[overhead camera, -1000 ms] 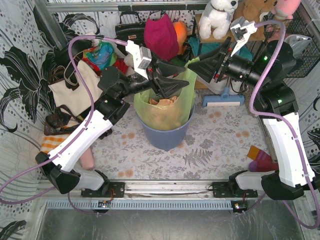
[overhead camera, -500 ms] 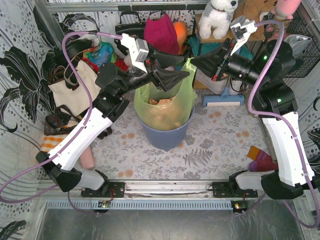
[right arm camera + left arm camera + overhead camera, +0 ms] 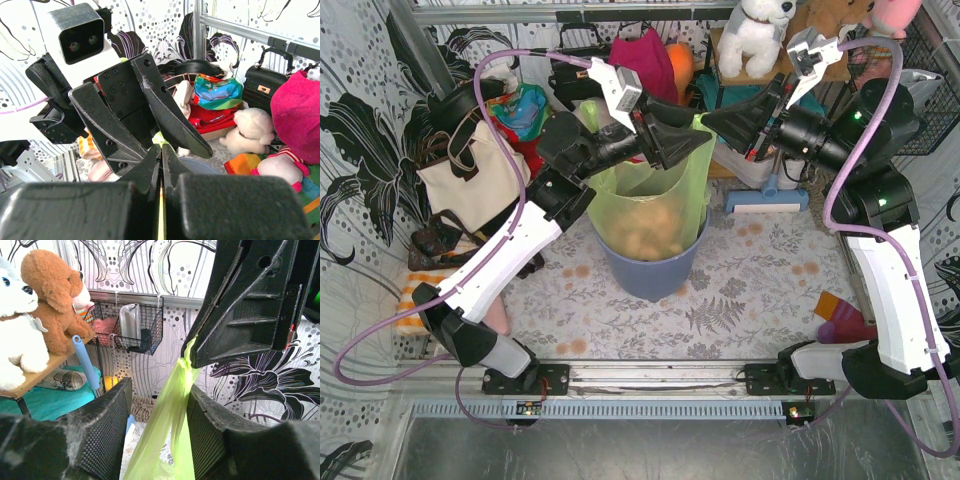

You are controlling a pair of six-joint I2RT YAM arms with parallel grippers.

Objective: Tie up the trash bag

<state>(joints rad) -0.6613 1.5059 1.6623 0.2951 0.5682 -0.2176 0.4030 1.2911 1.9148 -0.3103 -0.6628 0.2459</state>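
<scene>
Your right fingers (image 3: 712,118) were pinched shut on a gathered strip of the trash bag (image 3: 655,210), lifted from its far right rim. The bag itself sat in the bin (image 3: 650,275) in the middle of the counter (image 3: 760,290), with scraps showing through. Your left fingers (image 3: 102,432) stood partly apart around that strip, just under the pinch. They were not clamping it, though it ran close along one pad. As I judged it, the risk lay in the thin film. A harder pull could have torn it, slipped it out of the pinch, or dragged the light bin over. The two sets of fingers were also crowded, so closing the left ones could have struck the right tips or caught only an edge of plastic.
</scene>
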